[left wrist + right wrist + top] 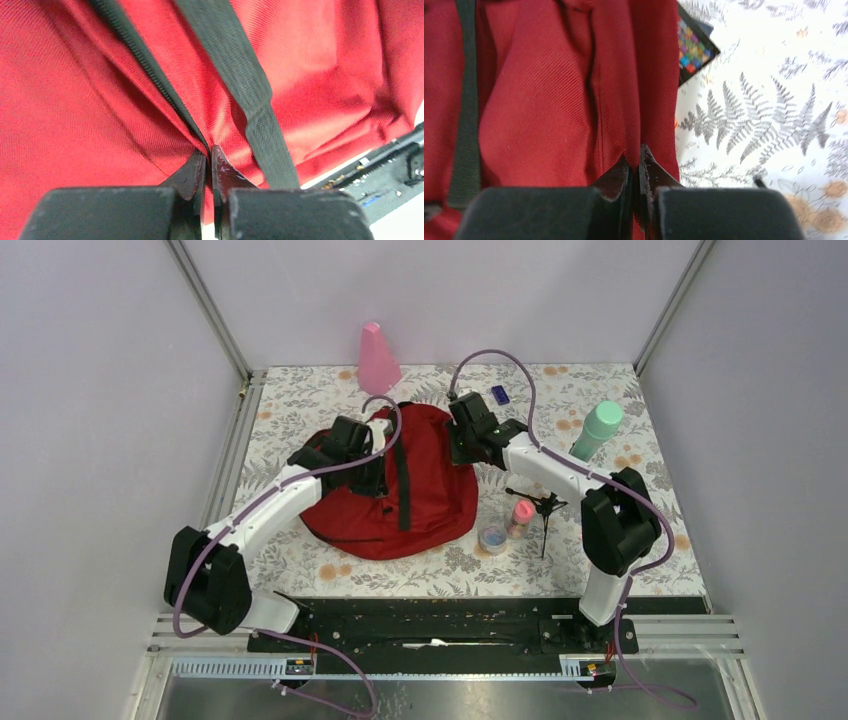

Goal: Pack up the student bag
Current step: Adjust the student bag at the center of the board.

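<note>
Student bag (430,495) cloth is caught in both sets of fingers. The left fingers (208,152) are pressed together on a fold of red cloth, right where the black zip (145,65) runs down to their tips; a flat black strap (245,100) lies across the cloth just beside them. The right fingers (634,159) are pressed together too; they pinch a fold at the bag's side edge, with the flowery desk (764,115) showing right next to it; a small dark card (694,47) with little squares of many colours lies on the desk past that edge.

Seen from above, the left fingers hold the middle of the bag and the right fingers hold its far right part; the student bag is a big red lump between the two arms. It lies about in the middle of the desk, a bit closer to the left edge than to the right edge.

A pink cone (378,360) stands at the far edge, just behind the bag; a green bottle (598,430) stands toward the right edge. Nearer the front edge, to the right of the bag, sit a roll of tape (492,538), a small pink bottle (521,517) and a little black stand (545,508), all close together.
</note>
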Robot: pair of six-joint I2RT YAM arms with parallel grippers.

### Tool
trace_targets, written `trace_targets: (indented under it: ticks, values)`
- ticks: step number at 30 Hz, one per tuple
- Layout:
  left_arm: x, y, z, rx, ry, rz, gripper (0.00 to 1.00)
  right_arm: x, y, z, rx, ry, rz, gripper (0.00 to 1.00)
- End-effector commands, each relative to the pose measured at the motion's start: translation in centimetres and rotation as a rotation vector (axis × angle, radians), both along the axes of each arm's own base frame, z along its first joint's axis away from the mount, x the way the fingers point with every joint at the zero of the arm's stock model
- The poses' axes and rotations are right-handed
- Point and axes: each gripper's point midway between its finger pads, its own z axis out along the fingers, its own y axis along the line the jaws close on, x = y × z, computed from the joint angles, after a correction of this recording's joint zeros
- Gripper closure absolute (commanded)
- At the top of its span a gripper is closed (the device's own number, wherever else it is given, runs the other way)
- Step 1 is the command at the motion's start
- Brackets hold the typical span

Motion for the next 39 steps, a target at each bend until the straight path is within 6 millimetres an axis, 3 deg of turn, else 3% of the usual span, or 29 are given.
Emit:
trace_targets:
  ticks: [1, 4, 9, 11, 12, 14, 15, 16, 18, 23, 26, 32, 35, 39]
  values:
    - [-2.1, -4.5, 2.0, -0.209, -0.005, -0.064, 1.0, 2.9, 1.8, 3.7, 0.0, -0.137, 0.074, 1.0]
    - [-3.0, -5.6, 2.0, -0.242, -0.001, -0.069, 1.0, 3.7, 2.2, 3.7, -0.012, -0.15, 0.081, 1.0]
    - [-3.5, -7.1, 2.8, -0.297, -0.001, -0.096, 1.0, 4.9, 4.2, 4.4, 0.036, -0.154, 0.113, 0.91]
    - [-3.3, -7.4, 3.8, -0.309, -0.019, -0.105, 1.0, 5.3, 5.2, 5.3, 0.068, -0.164, 0.131, 0.81]
    - [-3.0, -7.2, 4.3, -0.299, -0.038, -0.102, 0.87, 5.4, 5.5, 5.8, 0.082, -0.17, 0.137, 0.71]
    - [-2.4, -6.2, 5.1, -0.245, -0.083, -0.086, 0.6, 5.4, 5.8, 7.1, 0.104, -0.184, 0.15, 0.4]
    - [-2.0, -5.4, 5.4, -0.198, -0.109, -0.07, 0.43, 5.2, 5.9, 7.7, 0.11, -0.192, 0.152, 0.27]
    - [-1.6, -4.5, 5.7, -0.152, -0.133, -0.055, 0.3, 5.1, 5.7, 8.4, 0.117, -0.204, 0.15, 0.19]
    - [-1.1, -2.4, 6.1, -0.066, -0.173, -0.021, 0.16, 4.6, 5.2, 9.3, 0.121, -0.218, 0.141, 0.09]
    - [0.4, 3.2, 6.4, -0.014, -0.192, 0.13, 0.04, 2.5, 3.8, 10.0, 0.102, -0.211, 0.113, 0.05]
    - [1.3, 7.9, 5.6, 0.02, -0.172, 0.299, 0.02, 0.1, 3.2, 9.7, 0.063, -0.195, 0.104, 0.04]
    - [1.4, 15.3, 2.8, 0.038, -0.121, 0.549, 0.01, -5.7, 3.0, 7.0, 0.068, -0.107, 0.095, 0.04]
    - [1.4, 17.5, 2.1, 0.044, -0.117, 0.627, 0.01, -8.2, 2.6, 5.9, 0.082, -0.073, 0.064, 0.04]
    - [1.6, 18.0, 0.7, 0.004, -0.079, 0.656, 0.01, -10.2, 1.8, 4.9, 0.131, -0.059, -0.003, 0.04]
